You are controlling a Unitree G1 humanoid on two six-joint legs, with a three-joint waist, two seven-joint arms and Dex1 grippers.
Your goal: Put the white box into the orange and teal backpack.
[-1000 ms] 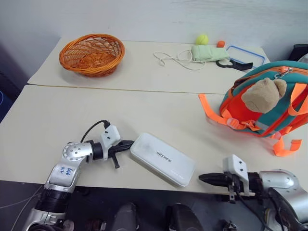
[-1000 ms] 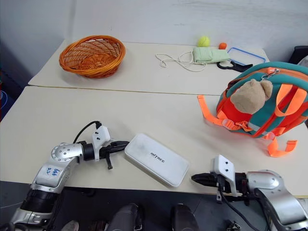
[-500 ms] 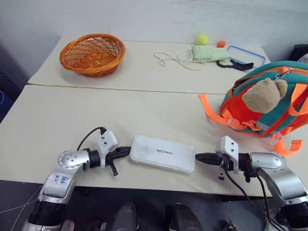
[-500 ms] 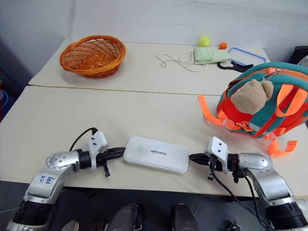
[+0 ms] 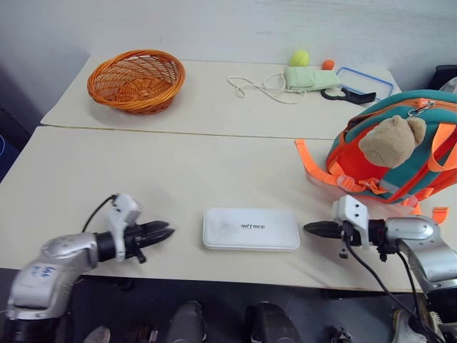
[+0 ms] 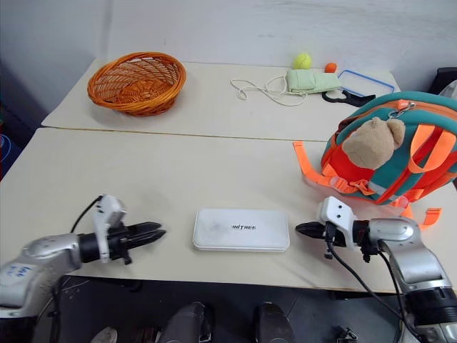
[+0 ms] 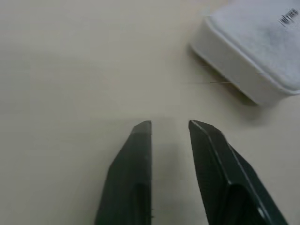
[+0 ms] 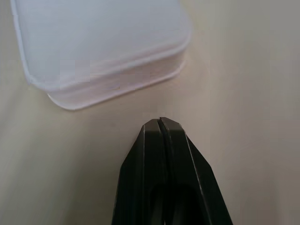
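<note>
Claws first: your left claw (image 5: 161, 231) sits low over the near edge of the surface (image 5: 178, 171), its two black fingers slightly apart and empty, aimed at the left short end of the white box (image 5: 250, 229) but clear of it. Your right claw (image 5: 313, 228) has its fingers pressed together, tip just beside the box's right short end, not touching as far as you can tell. Both forearms lie nearly level, reaching inward from either side, so the box lies between the two tips.

That box lies flat, long side across, lid and dark lettering up. Expect it to be rigid, smooth plastic, probably light, and likely slippery at the rounded corners. It looks too wide for one claw to span across the lid, so judge your hold as either a squeeze on both short ends or a pinch over one long edge where the lid meets the base.

Farther right stands the orange and teal backpack (image 5: 378, 157), bear charm (image 5: 391, 140) in front, well apart from the box; whether its top zipper is open, you cannot tell.
</note>
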